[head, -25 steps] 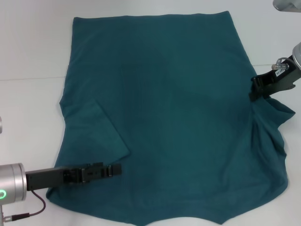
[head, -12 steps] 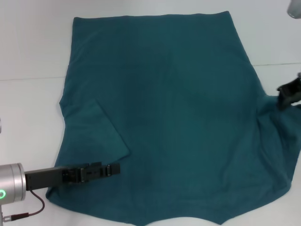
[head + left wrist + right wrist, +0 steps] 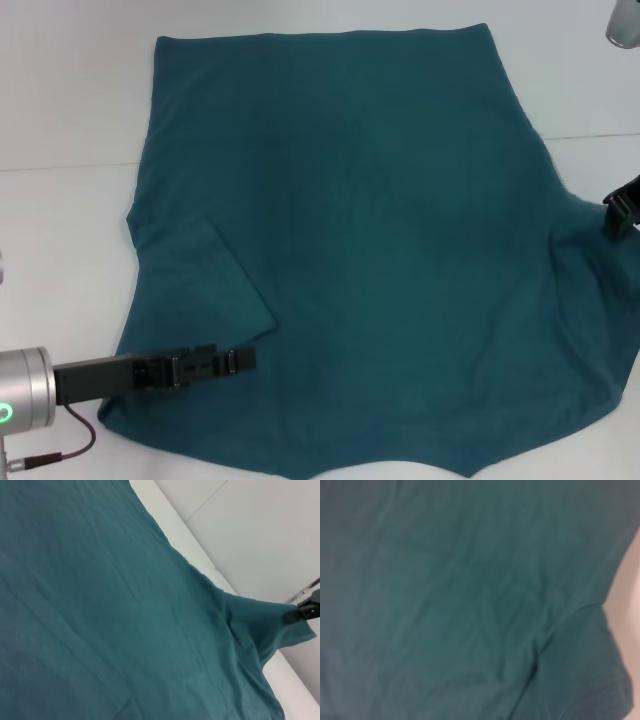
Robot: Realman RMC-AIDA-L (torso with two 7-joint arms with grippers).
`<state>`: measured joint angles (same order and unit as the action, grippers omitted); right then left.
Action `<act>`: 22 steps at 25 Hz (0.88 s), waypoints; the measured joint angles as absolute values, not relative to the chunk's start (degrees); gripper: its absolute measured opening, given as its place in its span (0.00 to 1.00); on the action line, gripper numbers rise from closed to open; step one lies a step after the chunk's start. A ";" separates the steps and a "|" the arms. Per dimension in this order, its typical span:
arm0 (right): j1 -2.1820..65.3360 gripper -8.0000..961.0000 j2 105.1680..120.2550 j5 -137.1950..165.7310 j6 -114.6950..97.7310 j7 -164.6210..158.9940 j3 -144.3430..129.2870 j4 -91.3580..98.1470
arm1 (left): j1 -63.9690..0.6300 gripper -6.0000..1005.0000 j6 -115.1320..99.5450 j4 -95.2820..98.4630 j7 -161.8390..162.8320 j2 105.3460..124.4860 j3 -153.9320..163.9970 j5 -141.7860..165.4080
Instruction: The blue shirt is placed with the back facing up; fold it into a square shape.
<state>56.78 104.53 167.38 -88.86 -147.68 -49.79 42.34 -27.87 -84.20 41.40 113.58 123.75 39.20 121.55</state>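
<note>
The blue shirt (image 3: 370, 230) lies spread flat on the white table (image 3: 60, 100), plain side up. Its left sleeve (image 3: 205, 285) is folded inward onto the body. My left gripper (image 3: 240, 358) rests low over the shirt's near left corner. At the far right edge of the head view, my right gripper (image 3: 618, 215) is shut on the right sleeve (image 3: 585, 235) and holds it stretched outward. The left wrist view shows that sleeve (image 3: 260, 625) raised to a point at the right gripper (image 3: 300, 614). The right wrist view is filled by shirt cloth (image 3: 445, 590).
Bare white table surrounds the shirt on the left and at the far right (image 3: 590, 90). A seam line (image 3: 60, 166) crosses the table behind the left side. The shirt's neckline reaches almost to the bottom of the head view.
My right gripper has moved right and slightly nearer, drawing the bunched right sleeve outward and flattening that side. The left gripper has stayed where it was.
</note>
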 joint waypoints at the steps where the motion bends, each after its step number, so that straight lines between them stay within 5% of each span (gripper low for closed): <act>1: 56.98 0.03 104.54 167.34 -89.58 -147.21 -49.72 42.35 | -27.86 0.90 -84.19 41.41 113.61 123.75 39.20 121.55; 17: 56.41 0.03 103.97 158.55 -94.52 -145.35 -44.65 42.20 | -27.90 0.90 -84.20 41.40 113.65 123.75 39.20 121.56; 22: 56.74 0.03 105.25 158.81 -92.01 -147.92 -44.88 40.30 | -28.02 0.90 -83.99 41.39 113.64 123.82 39.20 121.56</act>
